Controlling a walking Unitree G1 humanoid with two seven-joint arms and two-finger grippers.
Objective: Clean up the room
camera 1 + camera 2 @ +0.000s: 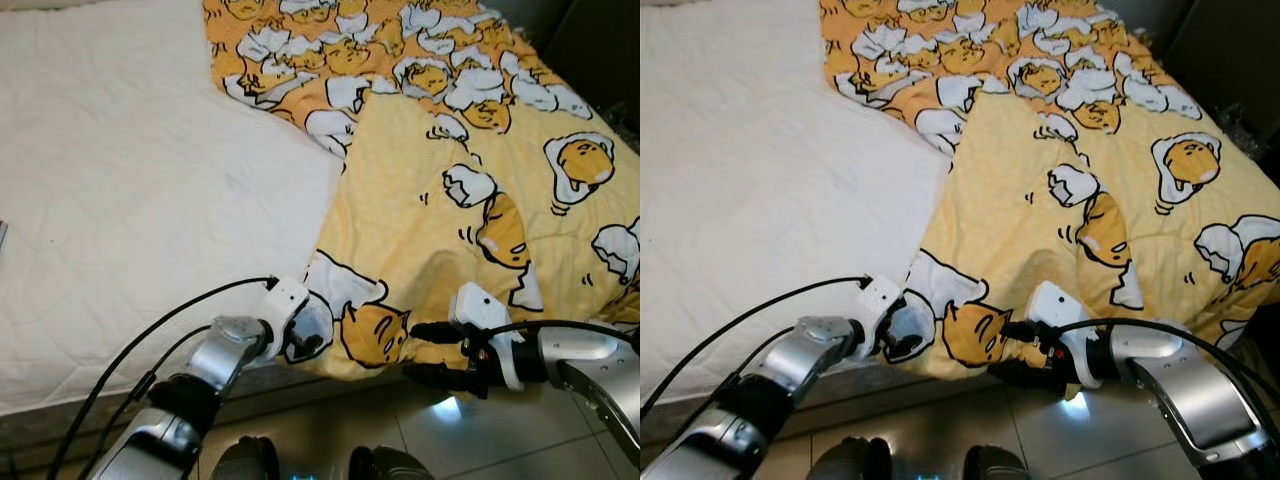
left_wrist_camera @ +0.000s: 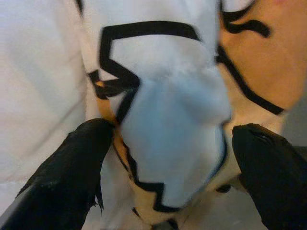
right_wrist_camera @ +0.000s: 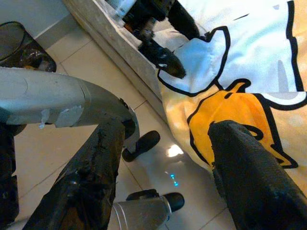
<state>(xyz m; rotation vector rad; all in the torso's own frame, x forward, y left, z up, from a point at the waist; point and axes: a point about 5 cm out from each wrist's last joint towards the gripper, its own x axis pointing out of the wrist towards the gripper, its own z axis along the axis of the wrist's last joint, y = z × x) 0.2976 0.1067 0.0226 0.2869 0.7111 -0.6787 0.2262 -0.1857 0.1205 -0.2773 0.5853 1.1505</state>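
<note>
The yellow blanket [image 1: 470, 230], printed with white-and-orange egg cartoon figures outlined in black, lies spread over the right half of the bed, its near edge hanging over the bed's side toward the tiled floor [image 1: 440, 430]. Beside it, on the robot's left, the white mattress cover [image 1: 130, 200] is bare and quilted, and the blanket's left edge runs diagonally across it.

The left gripper [image 1: 305, 340] is at the blanket's near lower corner, where blanket meets mattress cover. In the left wrist view its two black fingers [image 2: 72, 177] stand on either side of a bunched fold of white, black-lined cloth, with the jaws wide open and the fabric loose between them, not gripped.

The right gripper [image 1: 430, 352] is just off the hanging edge of the blanket, near an orange cartoon figure, pointing toward the left gripper. Its jaws are open: in the right wrist view the two fingers [image 3: 249, 177] are well apart, one in front of the orange print and the other over the floor tiles, holding nothing.

A dark wire bin [image 3: 21, 45] stands on the floor by the bed's base.
</note>
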